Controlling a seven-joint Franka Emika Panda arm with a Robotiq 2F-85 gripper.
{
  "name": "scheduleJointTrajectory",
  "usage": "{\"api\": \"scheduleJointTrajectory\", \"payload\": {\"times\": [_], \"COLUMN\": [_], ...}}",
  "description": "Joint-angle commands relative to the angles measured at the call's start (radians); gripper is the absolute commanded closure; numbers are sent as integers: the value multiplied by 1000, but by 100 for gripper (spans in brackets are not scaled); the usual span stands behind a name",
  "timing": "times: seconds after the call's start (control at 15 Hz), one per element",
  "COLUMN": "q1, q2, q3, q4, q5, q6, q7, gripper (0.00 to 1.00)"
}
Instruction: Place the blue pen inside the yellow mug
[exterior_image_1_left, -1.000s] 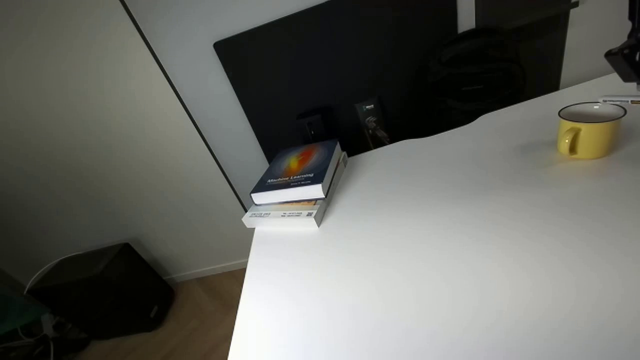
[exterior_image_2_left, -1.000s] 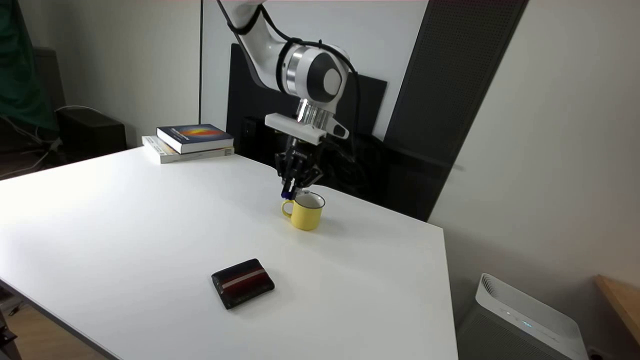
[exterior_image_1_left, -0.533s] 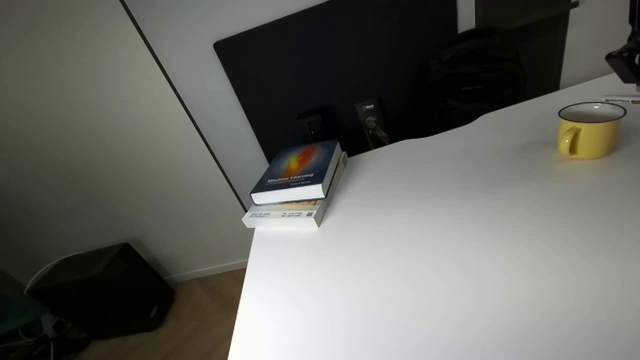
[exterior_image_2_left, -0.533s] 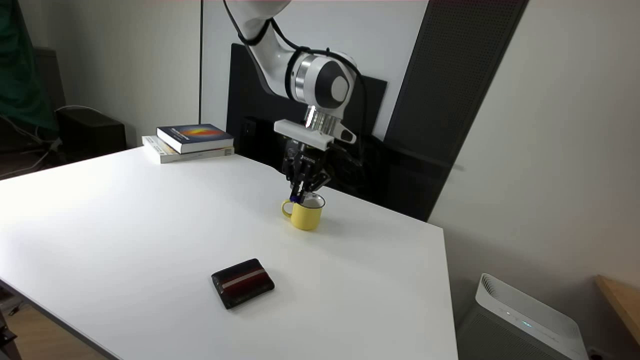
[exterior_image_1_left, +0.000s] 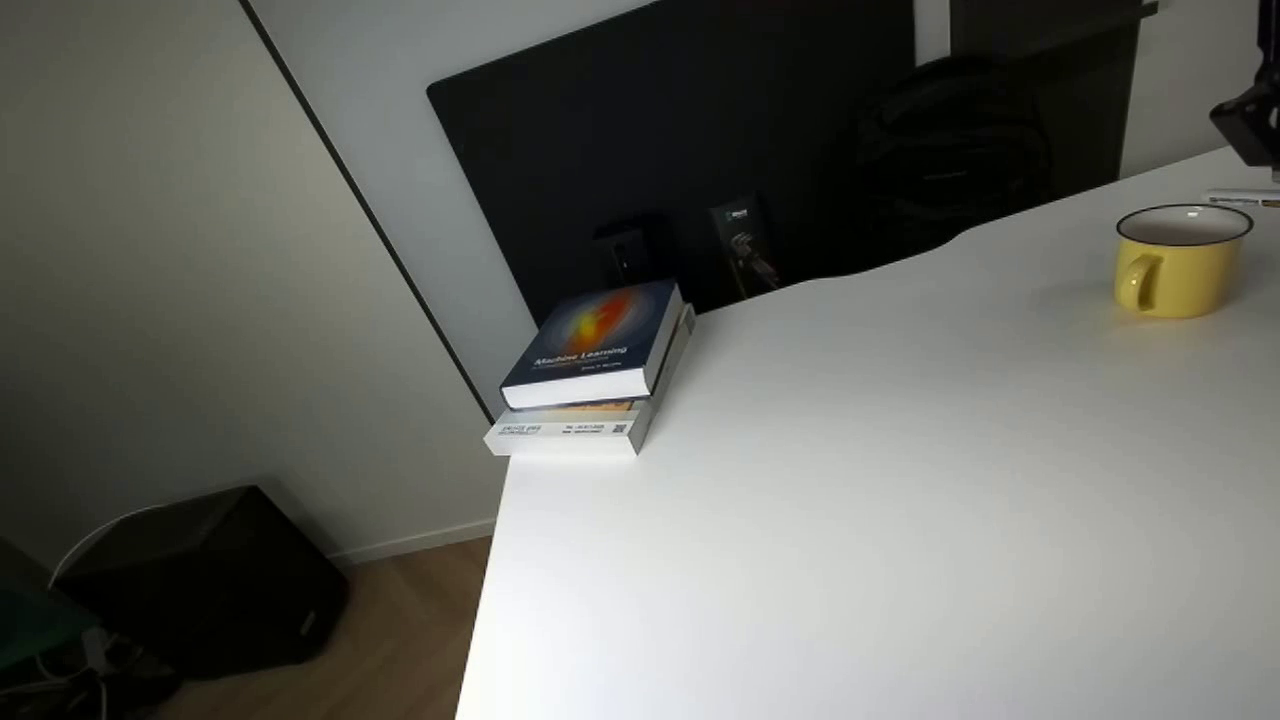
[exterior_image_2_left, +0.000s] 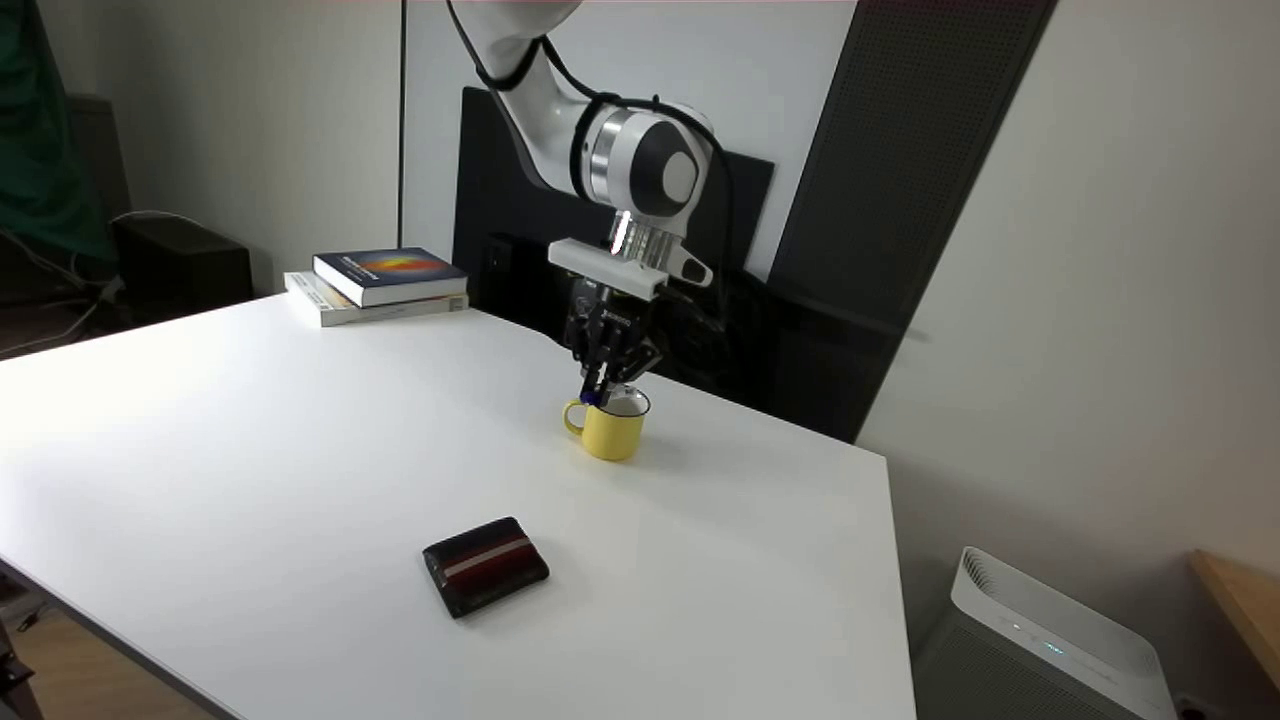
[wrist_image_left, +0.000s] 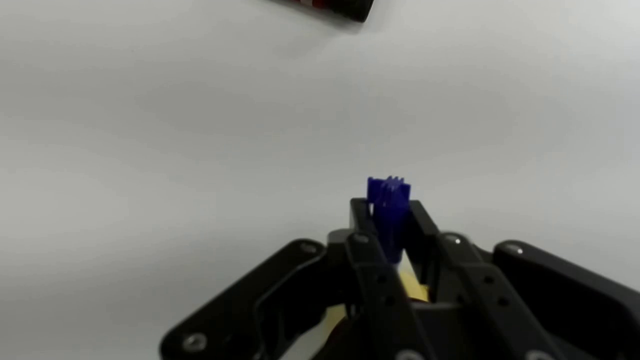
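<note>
Black two-fingered gripper (wrist_image_left: 390, 215): pinching the blue-ended white pen (wrist_image_left: 391, 202)
Squat yellow mug with black rim (exterior_image_2_left: 612, 436): upright on the white table (exterior_image_2_left: 300, 480), pen outside it

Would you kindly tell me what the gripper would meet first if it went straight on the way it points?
Pointing roughly down, the gripper would probably meet the white tabletop first; but it or its blue pen might catch the yellow mug instead, depth being unclear.

My hand (wrist_image_left: 391, 215) is black, the pen (wrist_image_left: 392, 227) deep blue at one end, its barrel white. I see a bright yellow mug (exterior_image_2_left: 612, 437), dark-rimmed, pale inside; my desk (exterior_image_2_left: 300, 460) is white, the wallet (exterior_image_2_left: 486, 567) near-black with red and pale bands.
</note>
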Motion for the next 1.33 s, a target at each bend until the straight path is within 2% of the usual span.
{"api": "scheduleJointTrajectory", "payload": {"times": [0.0,0.93,1.0,1.2,1.27], "q1": [-7,-7,-7,-10,-18], "q2": [1,1,2,20,44], "q3": [8,8,8,11,21], "q4": [2,3,3,24,66], "q5": [-5,-5,-3,2,21], "q6": [-2,-2,-4,-21,-62], "q7": [3,3,6,5,1], "gripper": [79,79,95,95,95]}}
